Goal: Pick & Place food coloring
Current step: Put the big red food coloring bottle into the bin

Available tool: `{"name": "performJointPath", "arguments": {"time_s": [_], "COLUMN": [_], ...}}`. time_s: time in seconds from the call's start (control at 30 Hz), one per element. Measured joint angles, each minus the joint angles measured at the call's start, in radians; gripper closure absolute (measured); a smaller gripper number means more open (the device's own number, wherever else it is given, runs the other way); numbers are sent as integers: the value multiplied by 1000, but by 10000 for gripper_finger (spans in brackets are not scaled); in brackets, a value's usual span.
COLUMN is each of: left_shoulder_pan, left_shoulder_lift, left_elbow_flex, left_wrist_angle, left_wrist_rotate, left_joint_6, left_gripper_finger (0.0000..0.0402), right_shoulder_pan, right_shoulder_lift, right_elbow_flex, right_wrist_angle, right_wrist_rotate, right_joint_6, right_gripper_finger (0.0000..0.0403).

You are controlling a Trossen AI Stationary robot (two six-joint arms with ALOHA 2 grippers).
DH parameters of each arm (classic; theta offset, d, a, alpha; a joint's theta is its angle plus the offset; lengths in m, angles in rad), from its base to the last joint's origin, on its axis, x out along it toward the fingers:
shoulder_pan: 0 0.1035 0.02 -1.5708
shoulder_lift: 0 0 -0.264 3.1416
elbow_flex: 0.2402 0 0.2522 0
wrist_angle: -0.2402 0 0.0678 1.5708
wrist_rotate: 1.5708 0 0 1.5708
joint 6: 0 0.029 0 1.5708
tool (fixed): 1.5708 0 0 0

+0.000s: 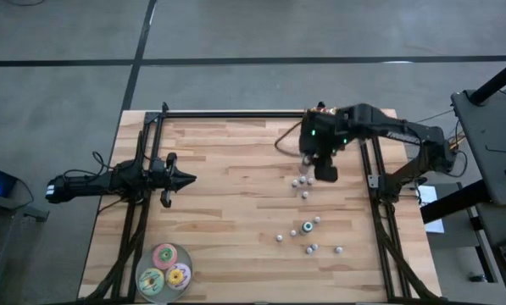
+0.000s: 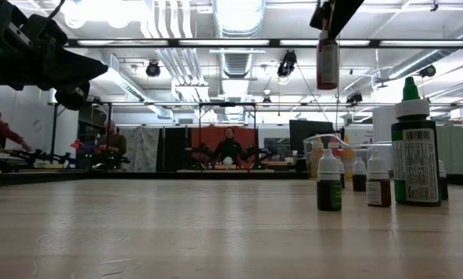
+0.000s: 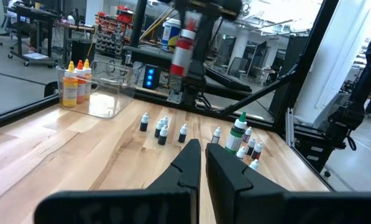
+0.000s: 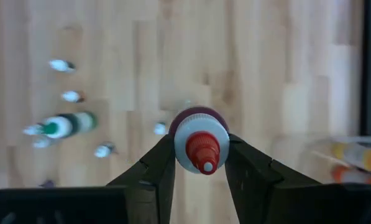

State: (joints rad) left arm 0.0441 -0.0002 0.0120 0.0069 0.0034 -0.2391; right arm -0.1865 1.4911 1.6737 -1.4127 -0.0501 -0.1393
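The right pincer point(image 4: 201, 163) is clenched on one red bottle point(image 4: 201, 146), lifted clear above the tabletop point(image 1: 236, 195), placement pending, while about a dozen small bottles point(image 1: 307, 227) stand below it and the left pincer point(image 1: 185, 178) waits closed, well apart.

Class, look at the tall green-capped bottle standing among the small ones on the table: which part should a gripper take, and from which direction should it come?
Probably the upper body just below the cap of the green-capped bottle, coming straight down from above. It stands upright and rises well over the small bottles crowded beside it, so only its top is free; a sideways approach would likely knock those neighbours.
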Motion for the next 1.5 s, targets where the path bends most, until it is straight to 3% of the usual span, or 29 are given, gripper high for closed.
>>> {"name": "performJointPath", "arguments": {"time_s": [0.63, 1.0, 1.5], "left_shoulder_pan": [0, 0, 0], "left_shoulder_lift": [0, 0, 0], "left_elbow_flex": [0, 0, 0], "left_wrist_angle": [0, 0, 0], "left_wrist_rotate": [0, 0, 0], "left_joint_6": [0, 0, 0], "left_gripper_finger": [402, 402, 402], "right_shoulder_pan": [-454, -604, -735], "right_shoulder_lift": [-11, -3, -2], "right_elbow_flex": [-3, -27, -65], "right_wrist_angle": [-22, -26, -21], "right_wrist_rotate": [0, 0, 53], "right_joint_6": [-47, -12, 181], "right_gripper_finger": [294, 294, 293]}}
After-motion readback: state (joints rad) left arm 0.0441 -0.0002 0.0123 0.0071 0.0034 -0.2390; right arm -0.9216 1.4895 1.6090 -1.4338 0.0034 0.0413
